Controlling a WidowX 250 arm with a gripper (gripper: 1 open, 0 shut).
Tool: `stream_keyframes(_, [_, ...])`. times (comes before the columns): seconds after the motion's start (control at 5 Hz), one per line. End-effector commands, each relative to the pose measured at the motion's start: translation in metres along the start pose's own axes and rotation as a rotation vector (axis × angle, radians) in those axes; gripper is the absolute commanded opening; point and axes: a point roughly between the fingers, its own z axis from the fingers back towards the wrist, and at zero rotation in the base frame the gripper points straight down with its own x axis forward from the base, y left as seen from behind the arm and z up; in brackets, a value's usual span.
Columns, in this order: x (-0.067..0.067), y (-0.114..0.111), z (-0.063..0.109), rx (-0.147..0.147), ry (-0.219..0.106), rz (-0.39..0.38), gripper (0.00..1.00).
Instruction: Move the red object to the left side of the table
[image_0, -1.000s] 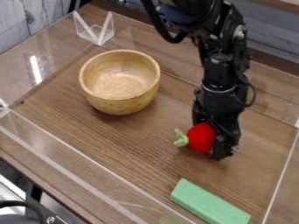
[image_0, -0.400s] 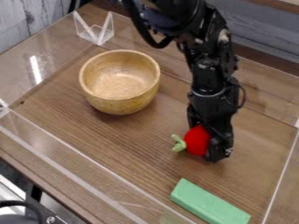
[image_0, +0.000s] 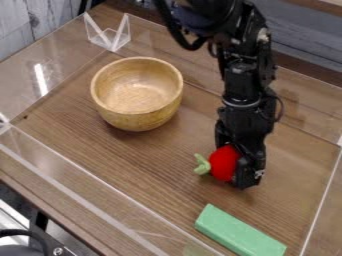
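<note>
On table (image_0: 120, 160) | hand (image_0: 235, 166) closed on red obj (image_0: 223, 162)

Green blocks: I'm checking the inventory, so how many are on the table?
1. The flat green block lies near the table's front edge, apart from the red object; the arm could hide another.

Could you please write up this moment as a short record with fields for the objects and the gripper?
red object: on the table, right of centre, green stem end pointing left
gripper: pointing down around the red object, jaws closed on it
wooden bowl: upright, empty, left of the arm
green block: flat near the front edge
task status: red object not yet on the left side
</note>
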Motion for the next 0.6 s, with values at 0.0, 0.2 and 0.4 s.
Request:
stream_keyframes(0.0, [0.007,-0.01,0.005,-0.009,-0.002,-0.082,1.0])
stream_keyframes(0.2, [0.006,-0.018,0.001,-0.03,0.021,-0.136,1.0])
stream_keyframes(0.4, [0.006,-0.024,0.003,-0.042,0.02,-0.092,1.0])
